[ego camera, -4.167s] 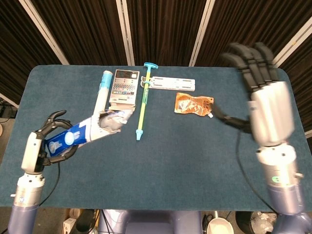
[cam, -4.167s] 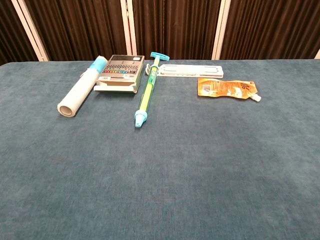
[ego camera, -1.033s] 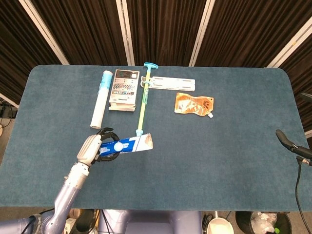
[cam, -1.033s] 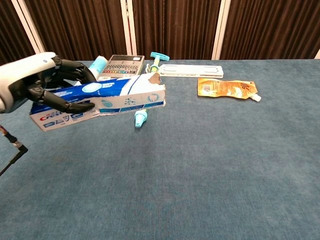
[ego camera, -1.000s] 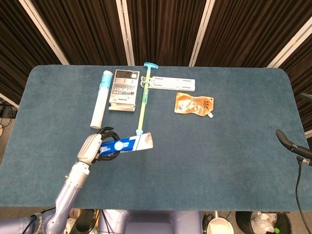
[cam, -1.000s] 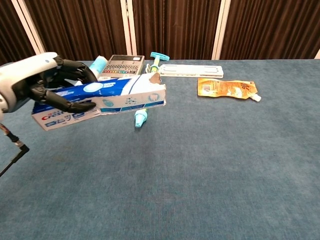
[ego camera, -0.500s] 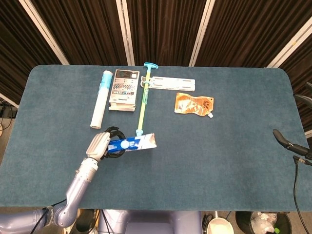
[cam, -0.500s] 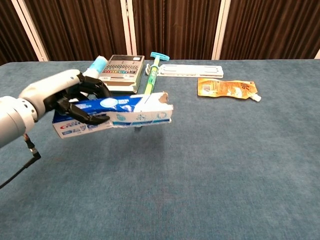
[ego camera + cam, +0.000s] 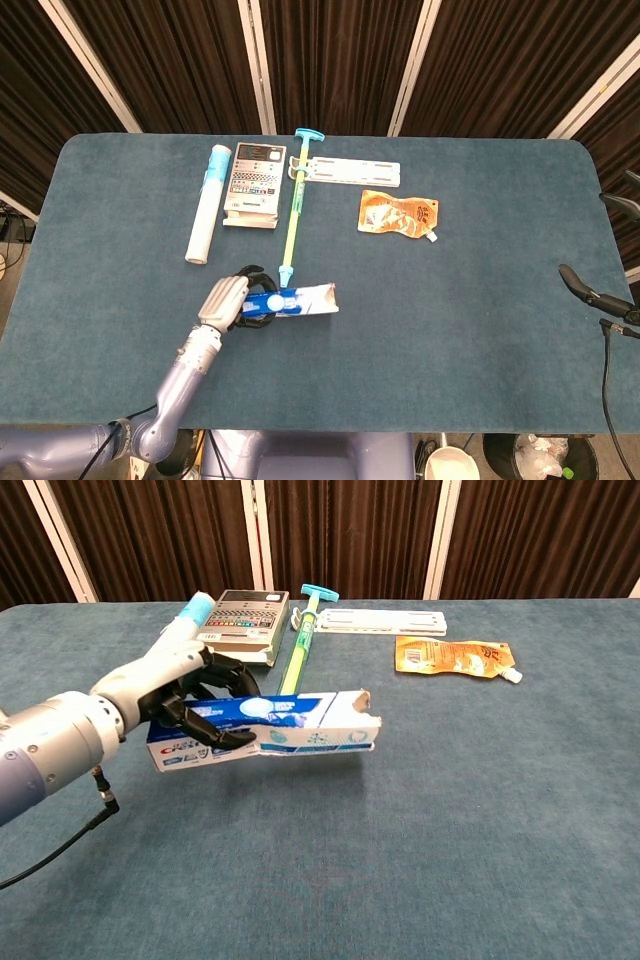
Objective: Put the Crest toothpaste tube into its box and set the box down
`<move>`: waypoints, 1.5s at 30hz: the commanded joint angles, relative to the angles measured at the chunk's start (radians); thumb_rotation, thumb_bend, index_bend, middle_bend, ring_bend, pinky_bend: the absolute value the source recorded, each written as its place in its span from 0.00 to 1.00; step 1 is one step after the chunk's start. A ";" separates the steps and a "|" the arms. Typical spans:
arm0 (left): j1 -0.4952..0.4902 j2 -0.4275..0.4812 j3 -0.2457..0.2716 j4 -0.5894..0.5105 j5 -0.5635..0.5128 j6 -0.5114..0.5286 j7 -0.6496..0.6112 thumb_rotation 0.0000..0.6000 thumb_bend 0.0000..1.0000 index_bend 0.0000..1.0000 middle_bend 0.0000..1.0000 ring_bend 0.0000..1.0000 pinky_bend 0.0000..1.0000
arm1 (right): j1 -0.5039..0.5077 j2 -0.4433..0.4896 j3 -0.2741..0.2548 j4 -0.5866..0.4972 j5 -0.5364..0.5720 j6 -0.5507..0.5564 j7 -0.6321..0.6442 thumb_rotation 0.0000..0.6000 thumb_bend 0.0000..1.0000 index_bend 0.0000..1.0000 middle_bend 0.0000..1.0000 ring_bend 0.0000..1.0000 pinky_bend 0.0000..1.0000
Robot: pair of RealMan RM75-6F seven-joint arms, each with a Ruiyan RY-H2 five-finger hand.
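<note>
My left hand (image 9: 229,301) (image 9: 183,702) grips the left half of the blue-and-white Crest box (image 9: 301,299) (image 9: 305,729). The box lies level, a little above the cloth, and its torn open end points right. No toothpaste tube shows in either view, and I cannot tell whether it is inside the box. Of my right hand (image 9: 592,291) only a dark thumb and a fingertip show at the right edge of the head view. They are spread apart and hold nothing. The chest view does not show this hand.
Along the far side of the blue table (image 9: 450,330) lie a white roll with a blue cap (image 9: 205,205) (image 9: 190,615), a keypad device (image 9: 255,180) (image 9: 240,615), a green syringe (image 9: 292,215) (image 9: 300,650), a white strip (image 9: 350,172) and an orange pouch (image 9: 398,213) (image 9: 455,657).
My left hand has carried the box to the right and toward the table's middle, tilting it level and lowering it. The right hand has moved away to the right and lower.
</note>
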 commanded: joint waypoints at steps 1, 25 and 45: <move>-0.039 -0.023 -0.041 0.057 -0.037 -0.044 0.001 1.00 0.35 0.45 0.45 0.17 0.30 | 0.000 -0.003 0.000 0.004 -0.001 0.000 0.003 1.00 0.22 0.23 0.12 0.11 0.00; -0.064 0.086 0.002 -0.035 -0.117 -0.111 0.127 1.00 0.16 0.22 0.10 0.00 0.18 | 0.191 -0.074 0.138 -0.069 0.244 -0.170 -0.246 1.00 0.22 0.23 0.12 0.11 0.00; 0.151 0.642 0.014 -0.583 -0.024 0.111 0.070 1.00 0.15 0.23 0.12 0.00 0.16 | 0.114 0.009 0.065 -0.205 0.232 -0.188 -0.379 1.00 0.22 0.23 0.12 0.11 0.00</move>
